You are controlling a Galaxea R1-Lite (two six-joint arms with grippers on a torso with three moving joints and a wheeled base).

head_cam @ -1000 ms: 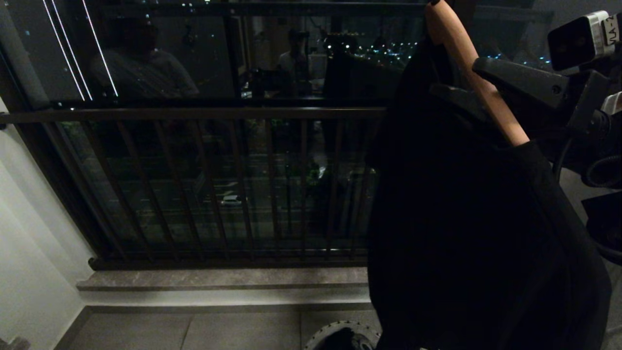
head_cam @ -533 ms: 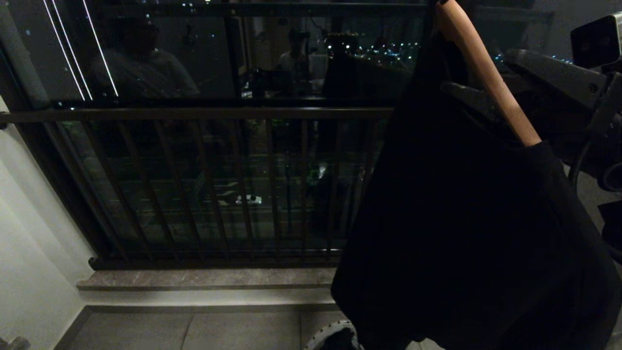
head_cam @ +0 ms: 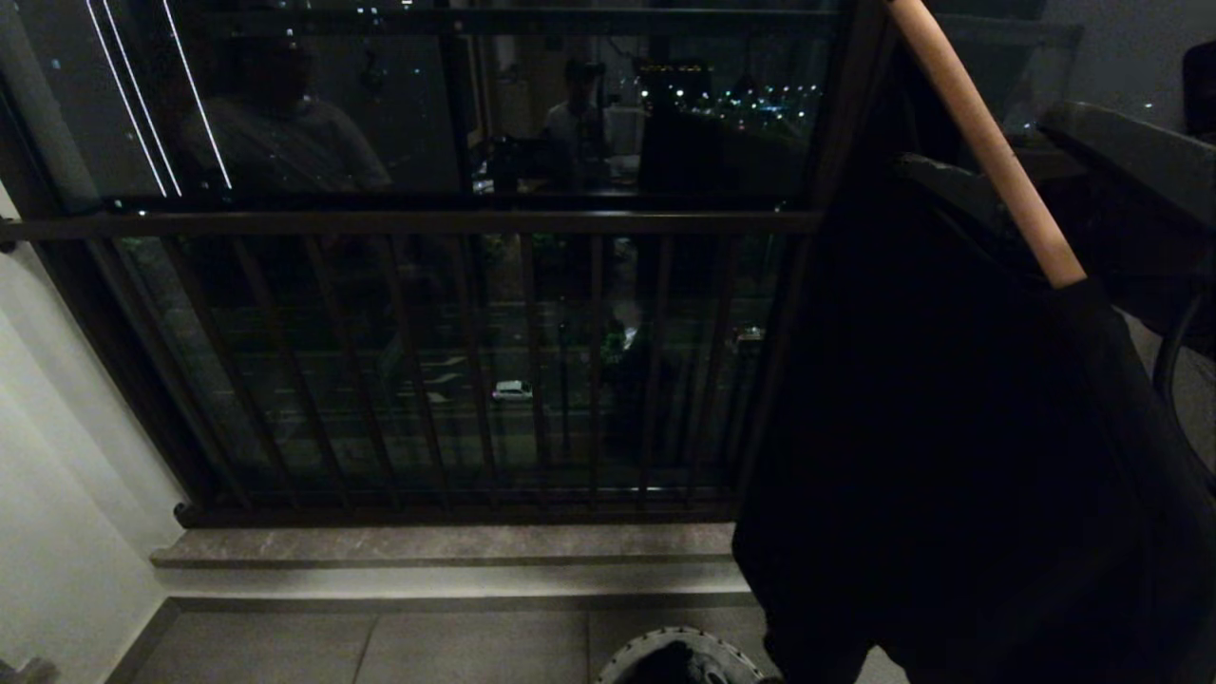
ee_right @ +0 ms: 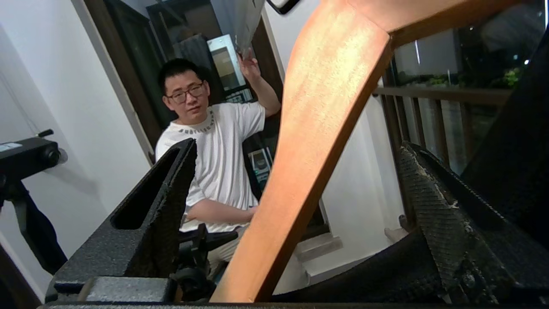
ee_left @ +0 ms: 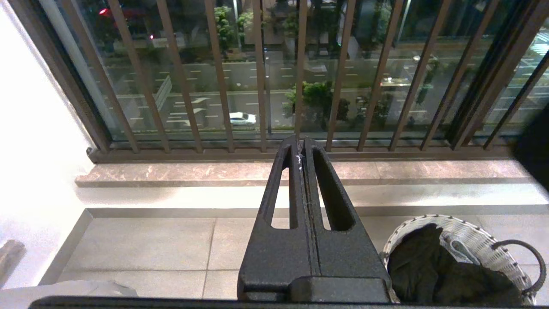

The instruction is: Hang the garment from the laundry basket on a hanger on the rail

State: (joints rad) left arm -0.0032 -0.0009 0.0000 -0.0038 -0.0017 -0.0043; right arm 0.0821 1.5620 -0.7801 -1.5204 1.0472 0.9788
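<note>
Black garment [head_cam: 950, 427], draped on wooden hanger [head_cam: 988, 142], fills the head view from 1 to 5 o'clock. Laundry basket [head_cam: 684, 638] at 6. Right gripper [ee_right: 296, 189] wide, hanger untouched between; back out straight, avoiding snags. Left gripper [ee_left: 301, 150] closed, parked. Rail and hook partly seen.
</note>
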